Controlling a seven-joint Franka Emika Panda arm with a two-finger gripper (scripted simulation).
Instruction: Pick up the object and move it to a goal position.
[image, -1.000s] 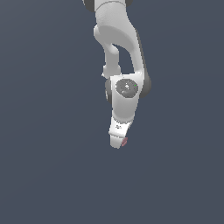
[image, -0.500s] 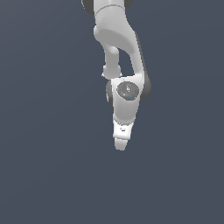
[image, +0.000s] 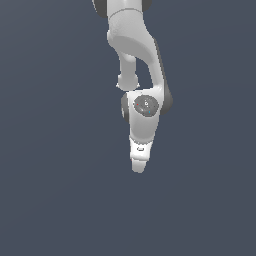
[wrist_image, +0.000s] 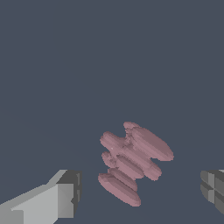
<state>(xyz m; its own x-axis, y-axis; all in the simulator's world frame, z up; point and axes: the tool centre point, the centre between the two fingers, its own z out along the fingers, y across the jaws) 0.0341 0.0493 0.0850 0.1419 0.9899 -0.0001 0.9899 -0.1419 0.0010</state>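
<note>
Here, the tool (wrist_image: 139, 197) is being kept spread wide, with its two fingers (wrist_image: 65, 199) standing well apart in the wrist view. The pink object (wrist_image: 133, 162) is lying between them on the dark surface (wrist_image: 109, 57), and neither finger is touching it. In the exterior view the tool (image: 138, 167) is being pointed downward, and the object is being hidden behind it.

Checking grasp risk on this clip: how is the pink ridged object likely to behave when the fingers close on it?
The pink object is a cluster of rounded ridges, so contact would probably fall on curved crests and it may twist or slip. It looks rigid rather than floppy. It sits between the open fingers with space on both sides, so it seems small and probably light.
</note>
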